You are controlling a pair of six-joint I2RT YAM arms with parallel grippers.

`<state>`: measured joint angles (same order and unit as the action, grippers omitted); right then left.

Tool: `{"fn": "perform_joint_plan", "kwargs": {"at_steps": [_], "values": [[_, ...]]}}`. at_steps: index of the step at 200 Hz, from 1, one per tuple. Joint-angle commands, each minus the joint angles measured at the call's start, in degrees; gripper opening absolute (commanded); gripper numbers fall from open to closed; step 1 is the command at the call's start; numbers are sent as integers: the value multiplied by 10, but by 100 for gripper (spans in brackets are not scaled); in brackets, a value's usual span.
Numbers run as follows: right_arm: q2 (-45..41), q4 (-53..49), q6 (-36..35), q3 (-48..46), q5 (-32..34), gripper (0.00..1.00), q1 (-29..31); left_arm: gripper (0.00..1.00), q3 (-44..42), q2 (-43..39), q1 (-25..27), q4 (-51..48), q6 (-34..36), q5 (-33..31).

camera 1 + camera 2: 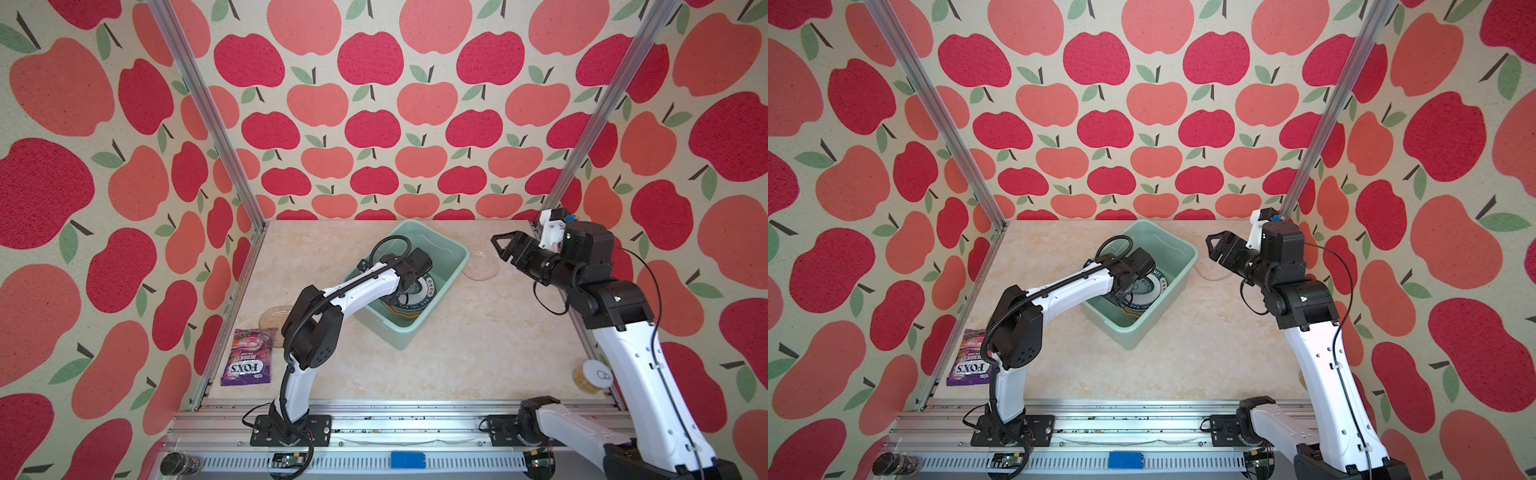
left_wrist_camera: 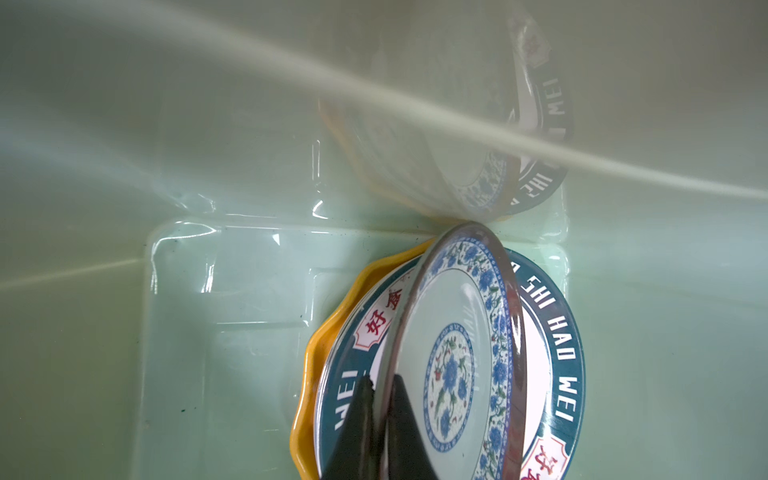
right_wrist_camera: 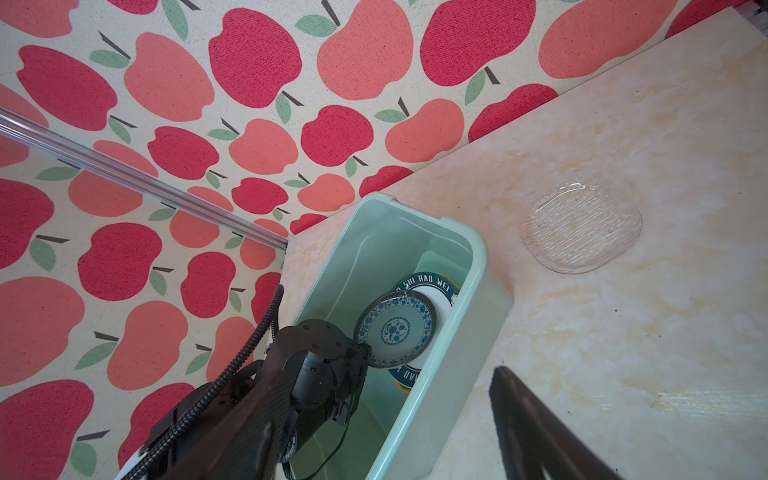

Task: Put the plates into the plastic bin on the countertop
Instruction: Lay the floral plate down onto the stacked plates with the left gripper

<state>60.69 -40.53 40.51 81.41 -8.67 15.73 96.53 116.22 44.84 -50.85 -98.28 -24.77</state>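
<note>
Status for you: the left gripper point(image 2: 381, 386) is down inside the bin point(image 1: 390, 332), jaws clenched on the rim of the small plate point(image 3: 395, 332). That plate hangs tilted over the stack and is not yet lying flat. I can't tell whether its far rim touches anything.

Under it you see a lettered plate point(image 2: 557, 345), and under that a yellow plate point(image 2: 308, 349) (more may sit between them, I can't tell). In a top view the stack lies toward the bin's 6 o'clock corner.

The right gripper point(image 1: 500, 248) has its jaws spread and empty. It hovers above the countertop point(image 1: 457, 353) at the bin's 3 o'clock, near the glass plate point(image 1: 480, 266) and clear of it.

Not done, as far as you can see:
- The glass plate lies flat on the countertop, just beside the bin at 3 o'clock.
- The second glass plate point(image 1: 272, 318) is at the bin's 8 o'clock, partly hidden by the left arm and just beside the candy bag point(image 1: 249, 357).

My read is that you're past halfway. What's left is to lay the small plate down and release it, then move the two glass ones. The right arm looks best placed for the 3 o'clock plate. The bag and the can point(image 1: 590, 376) at 4 o'clock stay out.
</note>
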Motion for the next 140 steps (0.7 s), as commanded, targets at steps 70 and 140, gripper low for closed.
{"fn": "perform_joint_plan", "kwargs": {"at_steps": [70,140], "values": [[-6,-14,-4,20,-16,80,-3,12,-48,27,-7,-19,14,59],[-6,-16,-6,18,-14,80,-3,20,-54,36,-9,-5,20,72]]}}
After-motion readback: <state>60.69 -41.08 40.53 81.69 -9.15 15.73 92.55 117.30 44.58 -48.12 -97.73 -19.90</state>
